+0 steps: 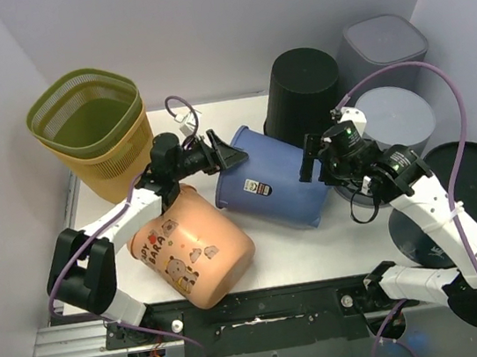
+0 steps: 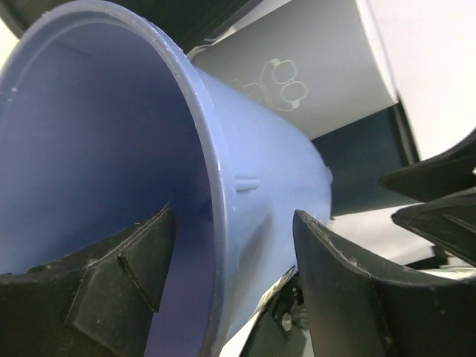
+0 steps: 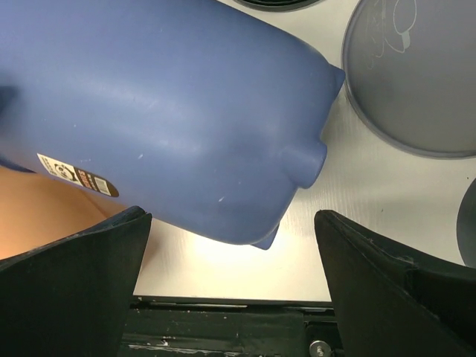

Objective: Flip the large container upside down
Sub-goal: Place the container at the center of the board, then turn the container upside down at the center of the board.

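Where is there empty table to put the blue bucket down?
The biggest bare patch of white table is at the near edge, between the peach plastic bucket with bears and the dark grey round lid. A smaller strip lies behind the blue plastic container, left of the black round bin. The right side is crowded.

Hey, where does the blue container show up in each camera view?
Top external: blue container lying on its side, centre.
Left wrist: blue container's open rim fills the left.
Right wrist: blue container across the upper left.
Shared landmark: round grey container beside it.
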You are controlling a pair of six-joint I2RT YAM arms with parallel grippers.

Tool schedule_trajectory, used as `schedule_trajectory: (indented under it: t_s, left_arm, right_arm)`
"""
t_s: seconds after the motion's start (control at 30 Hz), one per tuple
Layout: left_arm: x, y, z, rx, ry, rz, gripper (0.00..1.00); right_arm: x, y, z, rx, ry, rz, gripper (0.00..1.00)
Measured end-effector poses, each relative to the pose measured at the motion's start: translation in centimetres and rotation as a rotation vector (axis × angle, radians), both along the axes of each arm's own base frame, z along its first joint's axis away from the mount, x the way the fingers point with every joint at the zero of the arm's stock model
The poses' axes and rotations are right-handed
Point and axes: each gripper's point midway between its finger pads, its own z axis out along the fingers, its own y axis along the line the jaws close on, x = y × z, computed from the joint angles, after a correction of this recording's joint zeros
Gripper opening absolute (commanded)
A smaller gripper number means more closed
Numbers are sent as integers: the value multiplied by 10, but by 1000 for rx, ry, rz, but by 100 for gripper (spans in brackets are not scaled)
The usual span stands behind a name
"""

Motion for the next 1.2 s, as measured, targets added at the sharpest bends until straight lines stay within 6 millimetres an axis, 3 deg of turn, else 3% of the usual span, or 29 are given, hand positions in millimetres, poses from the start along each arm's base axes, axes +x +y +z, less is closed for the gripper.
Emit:
schedule_trajectory:
  t_s: [0.2, 0.43, 0.63, 0.73, 0.87, 0.93, 1.07, 1.2]
  left_arm:
    - [10, 8, 1, 181, -83, 0, 63]
    - [9, 22, -12, 332, -160, -8, 48]
    - [8, 27, -6, 389, -222, -11, 33]
    - [9, 32, -5, 416, -243, -2, 34]
    - [10, 36, -5, 445, -262, 10, 49]
    - [10, 39, -5, 464, -267, 21, 50]
    - [11, 45, -5, 491, -270, 44, 45]
    - [13, 50, 0, 511, -298, 68, 34]
  right_arm:
    - [-6, -4, -11, -5, 28, -16, 98]
    - [-12, -11, -32, -23, 78, -44, 98]
    - [-14, -15, -43, -26, 98, -61, 97]
    - [-13, -15, -41, -18, 93, -63, 98]
    - [-12, -14, -42, -11, 90, -63, 98]
    - [-12, -14, -44, -7, 95, -66, 98]
    - [-14, -15, -51, -2, 111, -75, 98]
    - [-16, -16, -52, 8, 113, -75, 98]
